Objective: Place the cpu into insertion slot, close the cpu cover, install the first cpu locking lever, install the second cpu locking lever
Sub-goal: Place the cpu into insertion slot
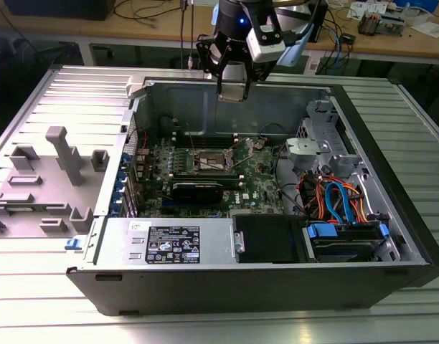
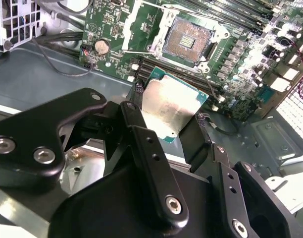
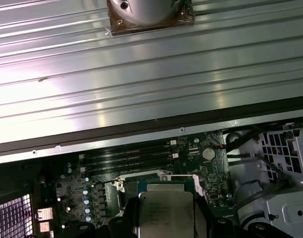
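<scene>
My gripper [image 1: 232, 92] hangs over the back wall of the open computer case, shut on the cpu [image 2: 170, 104], a flat square chip with a dull metal top. Black fingers [image 2: 135, 121] clamp it on two opposite edges, as both wrist views show, with the cpu [image 3: 166, 212] between them. Below and ahead lies the insertion slot [image 2: 189, 40], a dark square socket on the green board, bare with its contacts showing. The cpu cover [image 2: 137, 29] stands swung open beside it. In the exterior view the slot [image 1: 211, 159] sits mid-board, well below the gripper.
Long black memory slots [image 2: 240, 34] run beside the socket. A black fan shroud [image 1: 266, 238] and silver power supply [image 1: 166, 242] fill the case front, with coloured cables [image 1: 338, 201] and a drive cage [image 1: 320, 125] at the exterior view's right. Grey fixtures [image 1: 58, 154] stand on the ribbed table.
</scene>
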You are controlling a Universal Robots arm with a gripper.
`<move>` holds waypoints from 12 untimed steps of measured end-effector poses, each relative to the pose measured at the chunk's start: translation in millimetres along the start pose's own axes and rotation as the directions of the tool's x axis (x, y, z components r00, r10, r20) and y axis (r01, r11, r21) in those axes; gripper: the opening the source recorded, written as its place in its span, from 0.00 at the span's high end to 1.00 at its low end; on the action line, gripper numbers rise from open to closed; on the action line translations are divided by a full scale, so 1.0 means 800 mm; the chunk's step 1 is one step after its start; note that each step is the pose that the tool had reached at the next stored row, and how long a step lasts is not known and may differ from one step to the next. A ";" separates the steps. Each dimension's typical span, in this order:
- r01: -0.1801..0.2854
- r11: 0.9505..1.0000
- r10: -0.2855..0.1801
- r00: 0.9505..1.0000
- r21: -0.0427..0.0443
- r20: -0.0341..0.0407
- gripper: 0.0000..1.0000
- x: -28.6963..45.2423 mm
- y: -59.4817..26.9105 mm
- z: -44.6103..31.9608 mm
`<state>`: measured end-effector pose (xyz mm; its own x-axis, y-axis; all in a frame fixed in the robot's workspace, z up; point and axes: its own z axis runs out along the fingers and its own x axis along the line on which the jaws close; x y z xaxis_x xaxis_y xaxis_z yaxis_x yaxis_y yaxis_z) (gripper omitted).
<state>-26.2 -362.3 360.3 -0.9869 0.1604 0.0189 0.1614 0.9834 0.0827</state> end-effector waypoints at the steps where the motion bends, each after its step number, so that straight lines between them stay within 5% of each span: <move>1: -0.011 1.000 0.011 1.000 0.000 0.001 0.46 -0.0001 0.000 0.0000; 5: -0.074 0.997 0.074 0.997 -0.002 0.006 0.46 -0.0001 0.000 0.0004; 12: -0.077 0.997 0.077 0.997 -0.002 0.006 0.46 -0.0001 0.000 0.0004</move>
<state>-26.2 -362.5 360.0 -0.9715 0.2363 0.0191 0.2371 0.9680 0.0826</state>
